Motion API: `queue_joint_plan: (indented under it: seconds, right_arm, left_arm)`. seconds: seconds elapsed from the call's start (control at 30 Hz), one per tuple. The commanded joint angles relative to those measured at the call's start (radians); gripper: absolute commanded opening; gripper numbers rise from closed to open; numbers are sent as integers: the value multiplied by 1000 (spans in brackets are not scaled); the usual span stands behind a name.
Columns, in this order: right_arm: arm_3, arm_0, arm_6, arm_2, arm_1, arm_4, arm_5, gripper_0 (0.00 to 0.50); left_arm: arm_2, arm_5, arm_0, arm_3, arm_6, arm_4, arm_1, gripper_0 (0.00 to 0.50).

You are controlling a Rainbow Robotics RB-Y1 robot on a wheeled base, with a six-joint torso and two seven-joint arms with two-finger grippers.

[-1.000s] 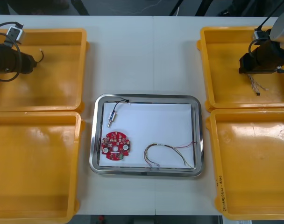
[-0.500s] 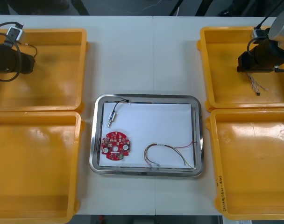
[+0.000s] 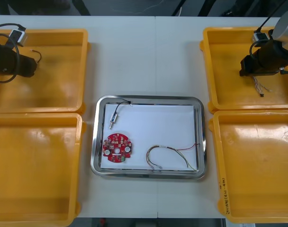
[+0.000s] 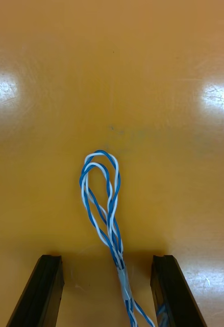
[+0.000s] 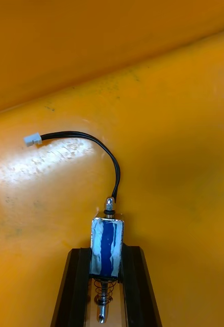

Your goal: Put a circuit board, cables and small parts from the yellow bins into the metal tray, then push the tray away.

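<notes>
In the far left yellow bin (image 3: pixel 63 94), my left gripper (image 3: pixel 32 65) is shut on a small metal part (image 5: pixel 107 245) with a blue band. A spring shows below the part, and a black wire (image 5: pixel 91 143) with a white plug curls off it over the bin floor. In the far right yellow bin (image 3: pixel 229 97), my right gripper (image 4: pixel 107 265) stands open. Between its fingers (image 4: pixel 43 286) lies a twisted blue and white cable (image 4: pixel 104 204), whose frayed end (image 3: pixel 261 88) trails beside the right gripper (image 3: pixel 252 74). The metal tray (image 3: pixel 99 165) holds a round red circuit board (image 3: pixel 116 147), a small metal part (image 3: pixel 113 118) and a red and yellow cable (image 3: pixel 170 156).
The two near yellow bins (image 3: pixel 35 208) (image 3: pixel 257 208) flank the tray. Bare table lies beyond the tray (image 3: pixel 148 56) between the far bins, and a narrow strip runs along the front edge.
The left gripper has shut on the small metal part, and its black wire has shifted a little. The right gripper has edged slightly left over the twisted cable.
</notes>
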Motion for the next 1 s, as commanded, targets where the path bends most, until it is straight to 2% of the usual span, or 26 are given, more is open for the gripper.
queue_joint_plan:
  seconds: [0.03,0.17,0.2,0.23,0.3,0.33,0.37,0.53,0.67,0.8,1.0]
  right_arm:
    - [9,-14,15,-6,-20,-6,1,500]
    - [8,-11,15,-6,-20,-7,1,500]
    - [9,-11,15,-6,-20,-12,1,465]
    - [9,-6,15,-6,-20,-15,1,303]
    - [8,-5,16,-6,-20,-24,-3,77]
    - [8,-5,19,-6,-20,-26,-7,20]
    - [9,-3,19,-6,-21,-26,-8,0]
    - [8,-3,33,2,-20,-26,-11,0]
    - [-12,-3,44,6,-20,-24,-2,0]
    - [-104,-3,47,14,-21,-6,98,0]
    - [-279,-3,33,17,-23,22,313,0]
  left_arm:
    - [22,70,5,-62,-76,1,59,0]
    - [45,122,5,-87,-61,-7,67,0]
    - [56,145,5,-99,-53,-13,68,0]
    - [62,157,5,-110,-46,-22,70,0]
    - [76,183,5,-128,-30,-48,70,0]
    - [84,206,5,-148,10,-68,70,0]
    - [82,218,5,-161,28,-79,70,0]
    - [82,370,10,-320,224,-177,70,0]
    - [82,433,33,-420,327,-185,70,0]
    - [88,461,68,-495,386,-191,70,0]
    - [91,519,108,-615,476,-202,70,0]
